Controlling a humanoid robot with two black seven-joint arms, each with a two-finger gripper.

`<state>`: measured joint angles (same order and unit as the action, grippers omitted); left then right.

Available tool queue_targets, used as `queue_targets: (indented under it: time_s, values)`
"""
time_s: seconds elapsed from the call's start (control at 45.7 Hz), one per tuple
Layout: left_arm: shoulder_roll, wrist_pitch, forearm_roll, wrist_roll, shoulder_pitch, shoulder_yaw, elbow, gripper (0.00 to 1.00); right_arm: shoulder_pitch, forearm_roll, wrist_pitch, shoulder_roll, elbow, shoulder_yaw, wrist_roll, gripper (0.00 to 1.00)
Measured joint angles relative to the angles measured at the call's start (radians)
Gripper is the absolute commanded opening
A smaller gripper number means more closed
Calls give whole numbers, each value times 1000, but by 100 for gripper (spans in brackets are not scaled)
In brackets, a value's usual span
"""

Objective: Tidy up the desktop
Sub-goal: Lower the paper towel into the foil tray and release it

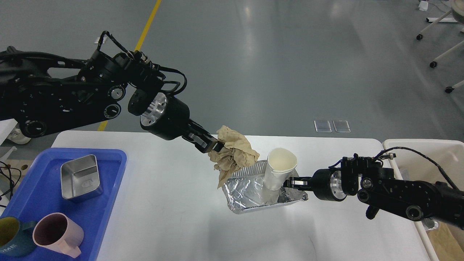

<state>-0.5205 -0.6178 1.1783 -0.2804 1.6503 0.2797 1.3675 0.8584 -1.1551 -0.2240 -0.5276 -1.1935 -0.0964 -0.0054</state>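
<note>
My right gripper holds a crumpled foil tray (250,195) up off the white desktop, with a white paper cup (281,166) standing in it. My left gripper (214,146) is shut on a wad of crumpled brown paper (233,152) and holds it in the air over the foil tray's back left corner. My right gripper (291,183) reaches in from the right, its fingers pinched together at the foil tray's right rim, just beside the cup's base.
A blue plastic tray (116,181) at the front left holds a square metal box (80,177), a pink mug (58,232) and a dark blue mug (11,235). A beige bin (417,145) stands off the table's right edge.
</note>
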Motion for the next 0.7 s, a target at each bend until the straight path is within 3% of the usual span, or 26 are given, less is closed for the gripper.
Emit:
queue_targets:
  time_s: [0.175, 0.394, 0.525, 0.7]
  values:
    - [45, 5, 1, 3, -37, 4, -33, 3, 6, 0, 2, 1, 0, -2, 1, 0]
    - [120, 32, 3, 7, -120, 6, -123, 12, 8, 0, 2, 0, -3, -4, 1, 0]
    - [166, 52, 2, 27, -159, 5, -157, 30, 8, 1, 2, -2, -7, -6, 1, 0]
    - [213, 106, -1, 46, -190, -1, -198, 73, 8, 2, 2, -3, -8, -8, 1, 0]
